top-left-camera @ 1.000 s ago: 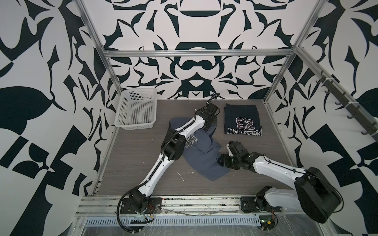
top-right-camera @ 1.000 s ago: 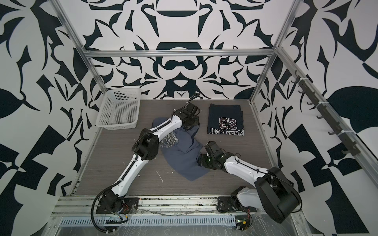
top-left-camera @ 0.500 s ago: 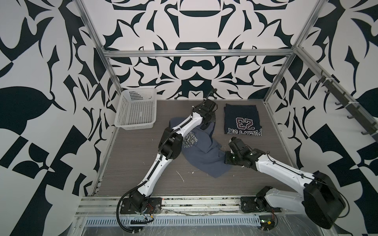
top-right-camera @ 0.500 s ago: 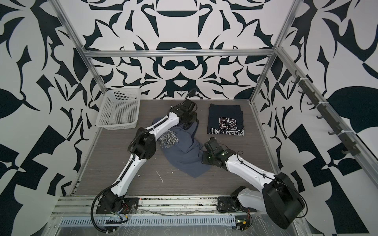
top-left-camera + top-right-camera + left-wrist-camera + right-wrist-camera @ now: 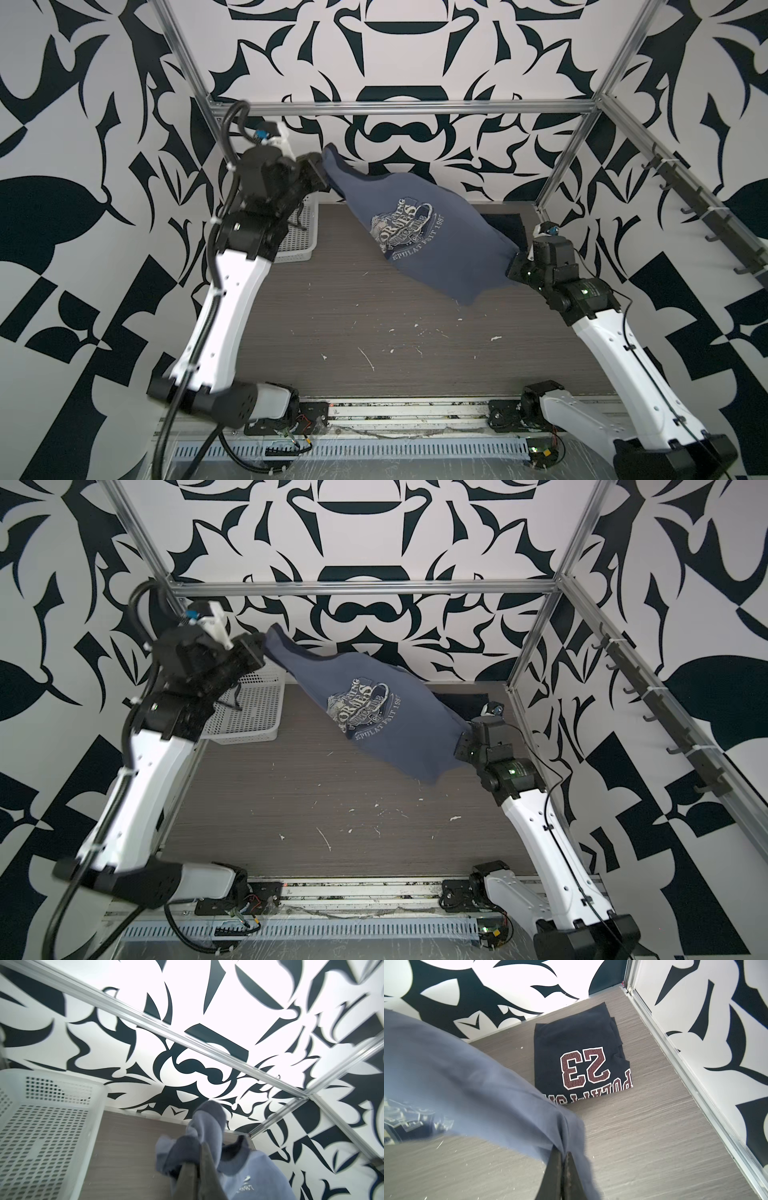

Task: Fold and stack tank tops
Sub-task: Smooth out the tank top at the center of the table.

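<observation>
Two-handed, left hand [image 5: 321, 178] pinching the grey top [image 5: 415, 232] at its shoulder and right hand [image 5: 514, 265] pinching its far edge, pull taut and lay flat on the tabletop [image 5: 353, 332].

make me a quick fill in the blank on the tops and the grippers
1. The left gripper and right gripper are each ____ on the grey-blue top, which hangs above the table.
2. The navy top lies ____ on the table.
3. The number printed on the navy top is ____.
4. The basket is ____ in colour.

Missing words: shut; folded; 23; white
</observation>
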